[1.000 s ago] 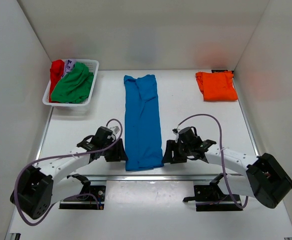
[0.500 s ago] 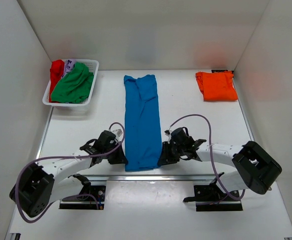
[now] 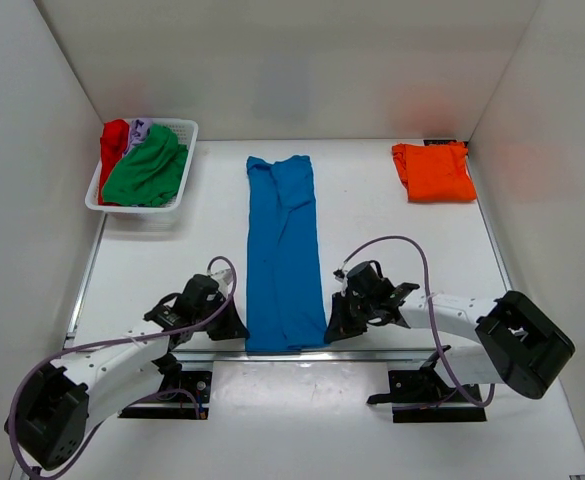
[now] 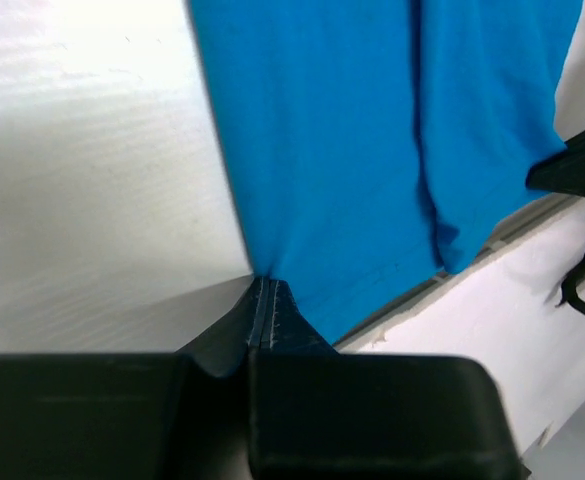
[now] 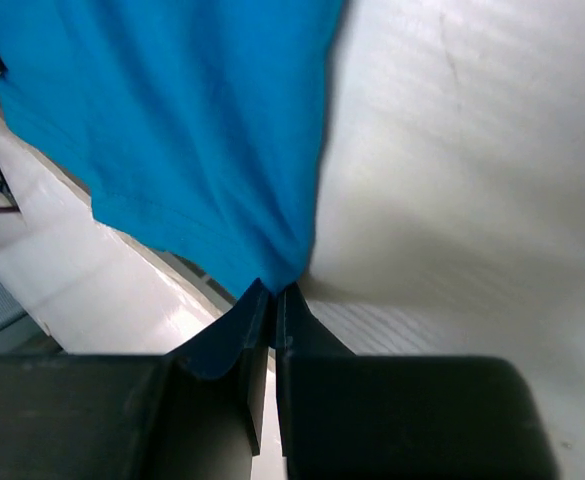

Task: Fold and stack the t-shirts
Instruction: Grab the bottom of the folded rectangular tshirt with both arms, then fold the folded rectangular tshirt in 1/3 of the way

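Both arms have drawn back toward their bases since a second ago, and both sets of jaws, then apart, are now clamped. The blue t-shirt (image 3: 283, 250) has slid nearer with them, so its near hem now sits at the metal rail that runs across the table.

Grip: the left gripper (image 3: 239, 328) is closed on the near left corner of the blue t-shirt. In my left wrist view the fingertips meet with cloth pinched between them. The right gripper (image 3: 331, 331) is closed the same way on the near right corner.

Task item: the blue t-shirt lies as a long narrow strip down the middle of the table, running from far to near, flat with a few lengthwise creases.

Containers: a white slatted basket (image 3: 177, 128) stands at the far left corner. It holds a green t-shirt (image 3: 144, 170) bunched on top, a red t-shirt (image 3: 113, 140) draped over its left rim, and a bit of a lilac t-shirt (image 3: 138, 130) showing at the far side.

Outside it: an orange t-shirt (image 3: 433, 172) lies folded at the far right, well apart from the basket.

Surface and room: the table is white, boxed in by a white back wall (image 3: 272, 70) and white side panels (image 3: 22, 220). A purple cable (image 3: 402, 240) loops over each arm.
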